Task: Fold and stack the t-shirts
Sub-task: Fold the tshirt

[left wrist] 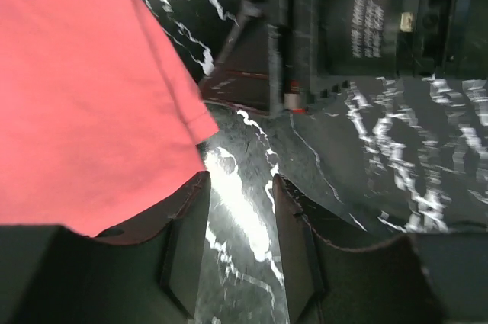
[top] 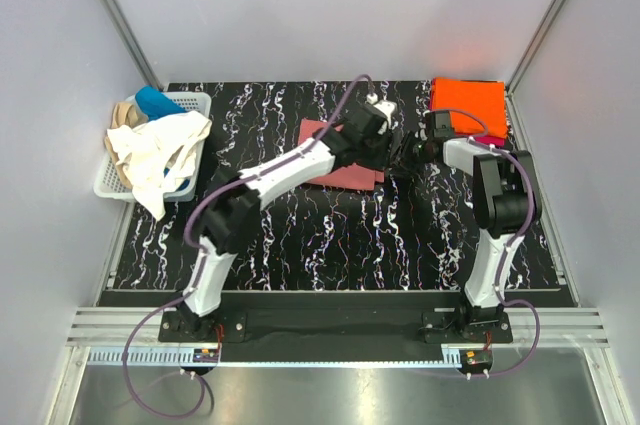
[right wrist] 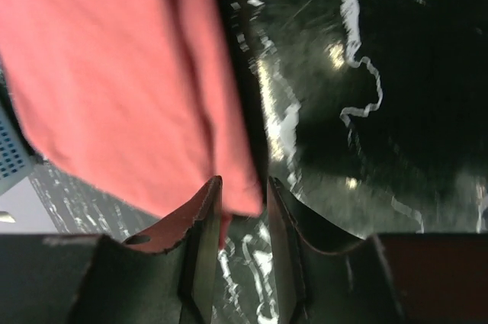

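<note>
A dusty salmon-pink t-shirt lies partly folded on the black marbled mat. My left gripper is at the shirt's right edge. In the left wrist view it is open with only bare mat between its fingers and the pink cloth just to its left. My right gripper faces it from the right. In the right wrist view it is open, with a corner of the pink shirt lying between its fingertips. A folded orange t-shirt lies on a magenta one at the back right.
A white lattice basket at the left edge holds a cream-white shirt hanging over its rim, a tan one and a blue one. The two grippers are close together. Grey walls enclose the mat.
</note>
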{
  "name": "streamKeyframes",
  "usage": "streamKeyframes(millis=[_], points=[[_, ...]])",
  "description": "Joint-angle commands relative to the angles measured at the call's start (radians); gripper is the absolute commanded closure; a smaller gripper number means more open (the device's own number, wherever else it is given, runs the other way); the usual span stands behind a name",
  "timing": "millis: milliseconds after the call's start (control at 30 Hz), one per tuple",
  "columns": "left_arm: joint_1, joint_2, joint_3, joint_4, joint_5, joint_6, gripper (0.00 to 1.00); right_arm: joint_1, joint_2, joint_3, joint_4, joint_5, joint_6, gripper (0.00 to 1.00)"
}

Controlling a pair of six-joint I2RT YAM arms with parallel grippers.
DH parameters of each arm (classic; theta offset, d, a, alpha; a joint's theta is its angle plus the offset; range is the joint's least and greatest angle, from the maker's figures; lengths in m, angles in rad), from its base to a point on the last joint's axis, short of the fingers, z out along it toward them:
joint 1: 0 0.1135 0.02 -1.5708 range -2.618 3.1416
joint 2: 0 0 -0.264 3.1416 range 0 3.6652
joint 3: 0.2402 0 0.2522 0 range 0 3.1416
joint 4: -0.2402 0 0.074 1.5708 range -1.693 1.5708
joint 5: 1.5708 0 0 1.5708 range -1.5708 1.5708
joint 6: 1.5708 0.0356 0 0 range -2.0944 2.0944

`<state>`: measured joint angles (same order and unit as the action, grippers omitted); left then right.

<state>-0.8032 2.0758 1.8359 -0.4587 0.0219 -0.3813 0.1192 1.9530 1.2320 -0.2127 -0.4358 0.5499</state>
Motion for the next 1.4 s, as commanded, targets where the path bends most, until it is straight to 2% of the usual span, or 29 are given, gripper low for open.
streamKeyframes(millis=[0,233,467,533,567,767,933,1033,1167,1367], points=[[-0.005,0.128,0.081,-0.034,-0.128,0.010,0.57,0.002,0.070,0.073,0.028,-0.041,-0.028,0.63],[-0.022,0.240,0.145,-0.063,-0.235,0.002,0.54,0.002,0.098,0.057,0.102,-0.098,-0.002,0.66],[-0.022,0.293,0.181,-0.067,-0.266,0.030,0.56,0.000,0.106,0.015,0.167,-0.116,0.039,0.79],[-0.022,0.306,0.198,-0.070,-0.244,0.038,0.59,0.002,0.107,0.004,0.197,-0.123,0.062,0.87],[-0.022,0.310,0.198,-0.074,-0.238,0.045,0.65,0.002,0.107,-0.012,0.202,-0.138,0.070,0.89],[-0.025,0.219,0.084,-0.077,-0.246,0.038,0.68,0.007,0.092,-0.126,0.389,-0.192,0.189,1.00],[-0.024,0.052,-0.094,-0.074,-0.315,0.025,0.69,0.059,0.031,-0.262,0.516,-0.166,0.275,1.00],[-0.027,-0.015,-0.147,-0.026,-0.263,0.033,0.63,0.080,-0.011,-0.310,0.561,-0.140,0.298,1.00],[-0.031,0.009,-0.121,-0.026,-0.241,0.053,0.59,0.082,-0.020,-0.316,0.564,-0.126,0.298,1.00],[-0.031,0.087,-0.078,-0.029,-0.252,0.096,0.59,0.083,-0.019,-0.339,0.601,-0.136,0.326,1.00]])
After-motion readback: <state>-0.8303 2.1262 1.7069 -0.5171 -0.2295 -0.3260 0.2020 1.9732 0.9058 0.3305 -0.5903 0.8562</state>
